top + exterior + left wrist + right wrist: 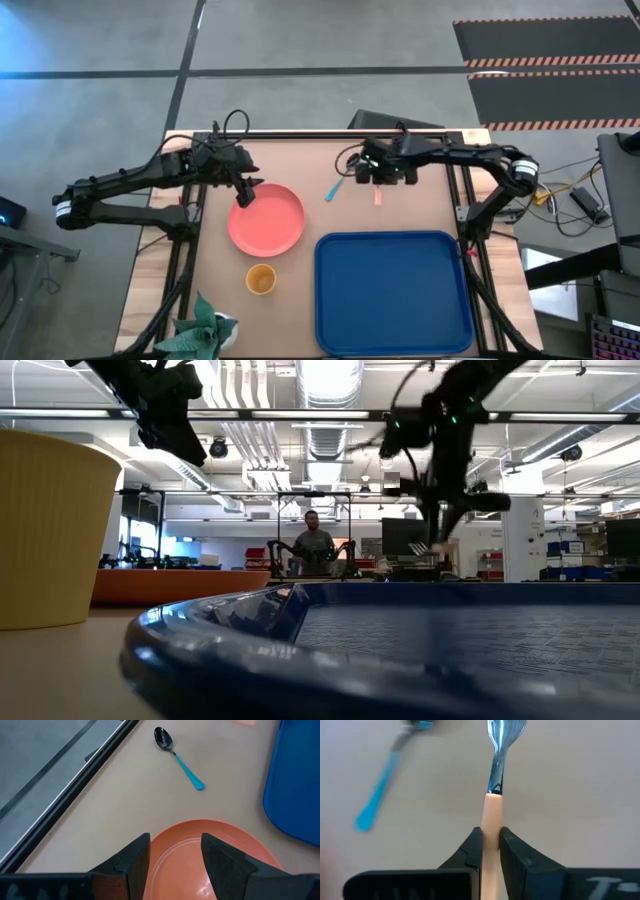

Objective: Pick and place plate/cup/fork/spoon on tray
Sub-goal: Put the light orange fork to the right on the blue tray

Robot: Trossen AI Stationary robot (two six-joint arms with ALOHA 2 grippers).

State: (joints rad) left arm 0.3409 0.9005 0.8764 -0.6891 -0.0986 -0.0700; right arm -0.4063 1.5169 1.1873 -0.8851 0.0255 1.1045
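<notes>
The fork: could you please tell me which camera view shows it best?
The right wrist view: the fork fills it, peach handle pinched by the right tool. The high view shows only a peach sliver; the other views don't clearly show it.

Shiny metal fork (pixel 496 775) with a matt peach handle; glossy spoon (pixel 177 756) bowl; smooth plate (pixel 210 855).
</notes>
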